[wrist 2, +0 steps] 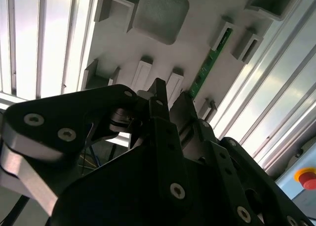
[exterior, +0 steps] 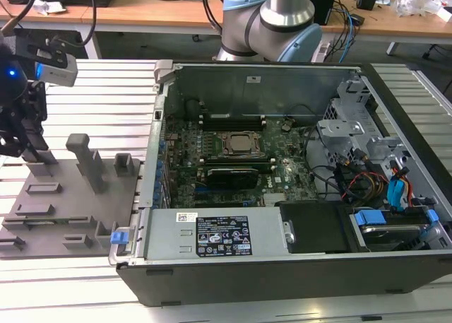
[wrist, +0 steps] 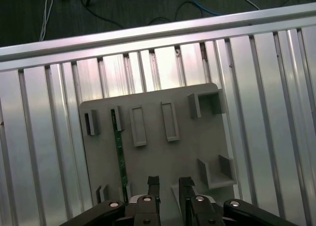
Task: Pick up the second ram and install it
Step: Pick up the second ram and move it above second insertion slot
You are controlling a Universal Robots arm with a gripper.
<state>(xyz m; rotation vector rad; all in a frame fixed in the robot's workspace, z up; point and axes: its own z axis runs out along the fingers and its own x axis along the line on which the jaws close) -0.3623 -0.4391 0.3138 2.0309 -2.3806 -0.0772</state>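
A slatted metal table (exterior: pixel 99 97) carries two things: a grey tray (exterior: pixel 60 203) toward the exterior view's left, and an open computer case (exterior: pixel 169 232) just beside it. In the first wrist view the ram (wrist: pixel 119 152) sits along the tray between small end brackets.

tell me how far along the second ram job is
Nothing looks done yet: the second ram stands on edge in the gray tray. In hand: nothing; the gripper hovers open over the tray near it. Left: the pickup and seating it in the computer.
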